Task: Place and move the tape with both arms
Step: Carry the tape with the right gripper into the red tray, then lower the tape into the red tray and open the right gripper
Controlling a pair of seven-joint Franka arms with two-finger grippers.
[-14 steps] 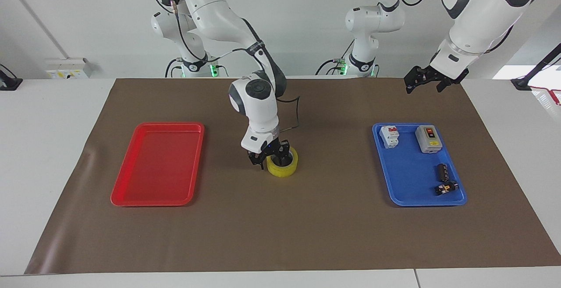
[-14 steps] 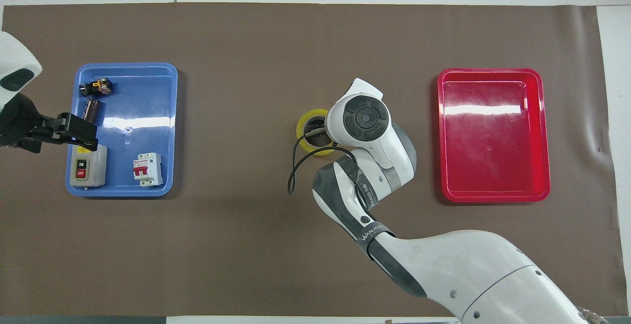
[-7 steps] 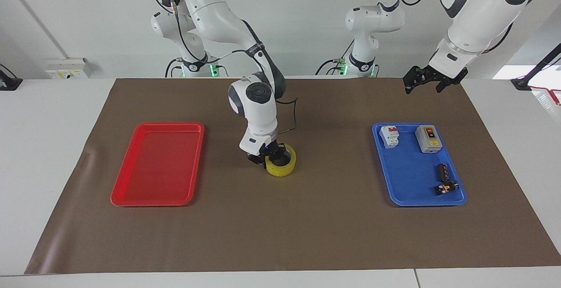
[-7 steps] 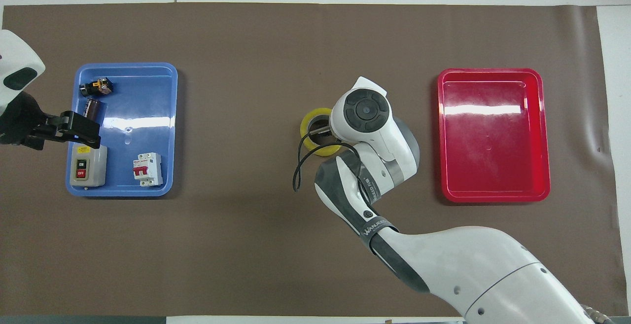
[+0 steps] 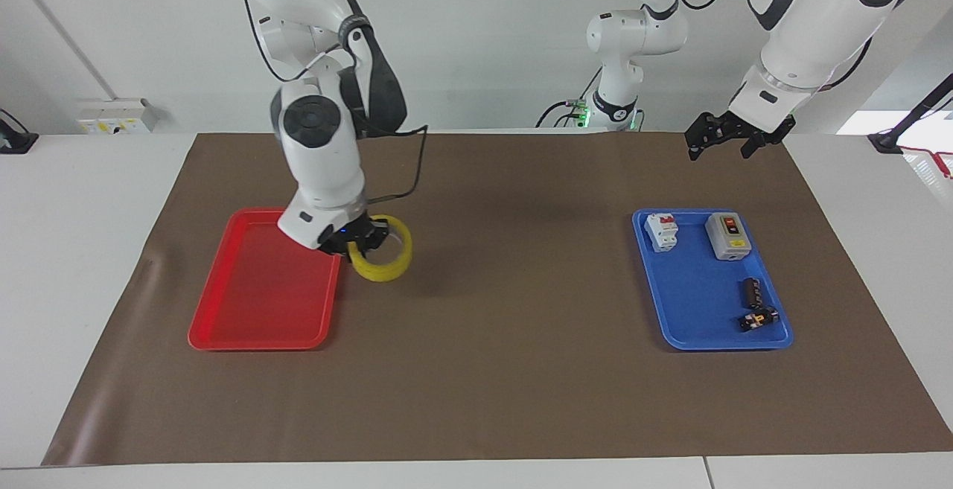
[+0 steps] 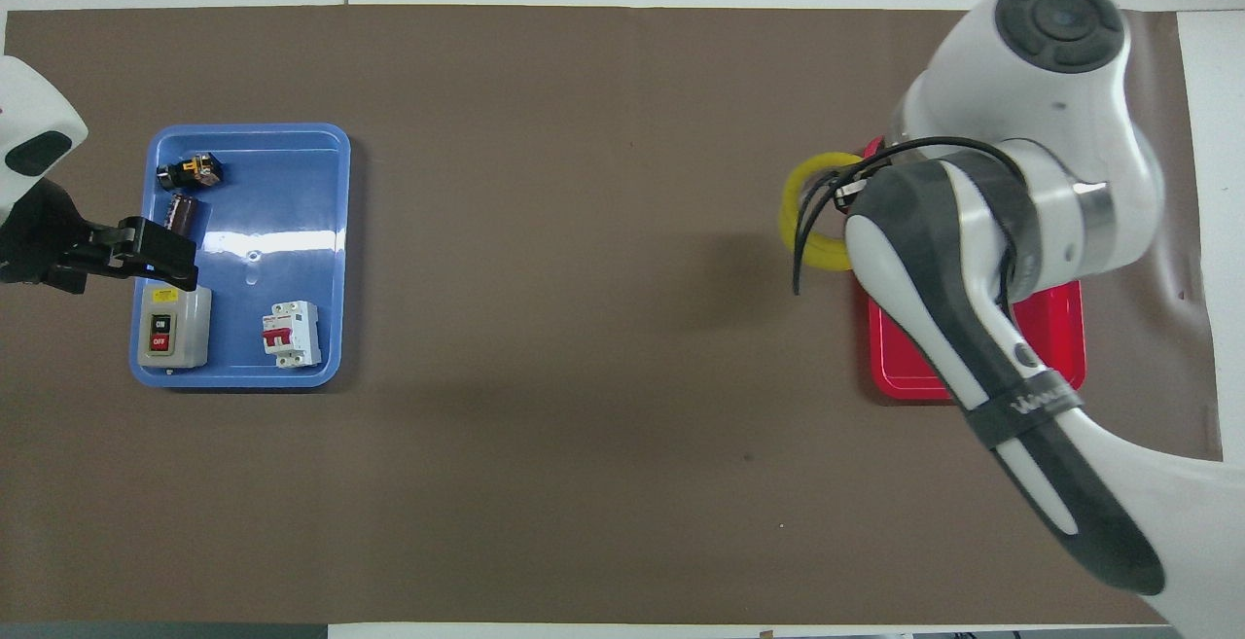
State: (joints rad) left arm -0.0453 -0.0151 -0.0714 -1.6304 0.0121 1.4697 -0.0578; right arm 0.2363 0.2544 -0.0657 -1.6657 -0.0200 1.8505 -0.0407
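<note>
Over the brown mat, just beside the red tray (image 5: 260, 303), the right gripper (image 5: 356, 240) carries the tape (image 5: 386, 254) clear of the surface — its fingers pinch the wall of the ring, one apparently inside the hole, and the roll hangs tilted with its opening turned partly toward the facing camera. The relation that matters is a short sideways one: the tape hangs from the side of the gripper turned away from the tray, above the mat by the tray's edge nearer the table's middle, so the tray's floor lies toward the right arm's end of the table from the roll. By that reading the carry is nearly done, and the roll probably needs levelling so it lands flat rather than on its rim and rolls. The right arm is plainly the nearer one; the left gripper (image 5: 726, 135) waits over the mat near the blue tray (image 5: 696, 325), its fingers spread and holding nothing. The tape is glossy translucent yellow, a thick-walled ring. Both trays are smooth moulded plastic with raised lips and rounded corners — the red one shows nothing in it, while the blue one holds a grey switch box (image 5: 726, 236), a white breaker (image 5: 661, 230) and two small dark parts (image 5: 755, 304).
</note>
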